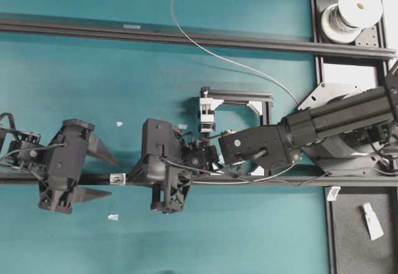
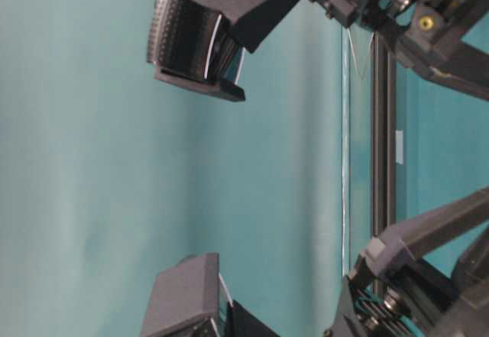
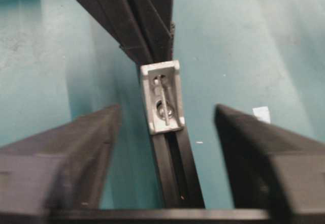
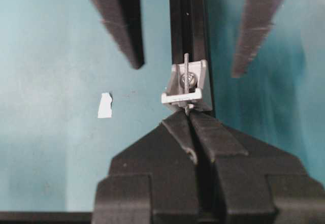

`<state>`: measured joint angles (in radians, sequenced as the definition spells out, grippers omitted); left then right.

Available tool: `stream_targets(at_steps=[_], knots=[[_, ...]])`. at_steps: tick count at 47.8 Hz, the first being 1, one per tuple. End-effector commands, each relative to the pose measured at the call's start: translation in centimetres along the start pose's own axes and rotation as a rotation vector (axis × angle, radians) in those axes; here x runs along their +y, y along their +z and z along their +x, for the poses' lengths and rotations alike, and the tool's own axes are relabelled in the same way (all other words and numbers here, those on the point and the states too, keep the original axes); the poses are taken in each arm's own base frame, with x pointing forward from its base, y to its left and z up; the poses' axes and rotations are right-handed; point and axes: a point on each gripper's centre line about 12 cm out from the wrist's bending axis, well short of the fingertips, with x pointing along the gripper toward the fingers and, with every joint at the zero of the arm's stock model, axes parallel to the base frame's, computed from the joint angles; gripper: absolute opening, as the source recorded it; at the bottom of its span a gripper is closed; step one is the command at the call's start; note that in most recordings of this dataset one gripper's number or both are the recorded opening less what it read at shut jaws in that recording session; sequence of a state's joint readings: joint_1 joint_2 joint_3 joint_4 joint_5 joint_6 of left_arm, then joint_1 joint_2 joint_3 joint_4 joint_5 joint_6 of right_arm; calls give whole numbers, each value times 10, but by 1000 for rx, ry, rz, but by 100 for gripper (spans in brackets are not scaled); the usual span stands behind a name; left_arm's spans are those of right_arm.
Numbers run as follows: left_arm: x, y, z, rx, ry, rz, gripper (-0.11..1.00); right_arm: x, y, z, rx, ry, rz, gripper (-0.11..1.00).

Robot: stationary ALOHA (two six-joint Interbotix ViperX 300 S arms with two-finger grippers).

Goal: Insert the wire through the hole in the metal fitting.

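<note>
On the black rail [image 4: 189, 26], metal fitting [image 4: 187, 88] threaded by wire [image 4: 186, 74] pinched in closed right pincer [image 4: 190, 116]; left pincer [image 3: 167, 127] open, straddling fitting.

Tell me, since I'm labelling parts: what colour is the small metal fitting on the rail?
Silvery-grey metal fitting, dark hole at its centre; clearest in the left wrist view.

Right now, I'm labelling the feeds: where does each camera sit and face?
Overhead: above, facing down; left arm, right arm, fitting.
Table-level: low, turned sideways, along rail; black fingers.
Left wrist: behind open left fingers, facing fitting.
Right wrist: behind shut right fingers holding wire, facing fitting.
Wrist views share the fitting.
</note>
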<state>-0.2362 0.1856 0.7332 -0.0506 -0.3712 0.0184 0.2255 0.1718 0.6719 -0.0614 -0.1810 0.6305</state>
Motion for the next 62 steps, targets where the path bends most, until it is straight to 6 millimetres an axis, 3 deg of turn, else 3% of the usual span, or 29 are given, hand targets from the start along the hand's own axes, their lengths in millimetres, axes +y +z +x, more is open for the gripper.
stream_targets(at_steps=[1, 14, 36, 46, 62], knots=[[1, 15, -4, -41, 2, -5, 11, 8, 13, -2, -38, 23, -1, 0], [1, 16, -3, -34, 1, -5, -1, 8, 13, -2, -38, 23, -1, 0], [4, 23, -1, -49, 8, -10, -3, 8, 13, -2, -36, 23, -3, 0], [3, 20, -1, -32, 6, -9, -9, 7, 12, -2, -35, 22, -3, 0], [0, 16, -2, 6, 0, -6, -10, 7, 13, -2, -35, 22, -1, 0]])
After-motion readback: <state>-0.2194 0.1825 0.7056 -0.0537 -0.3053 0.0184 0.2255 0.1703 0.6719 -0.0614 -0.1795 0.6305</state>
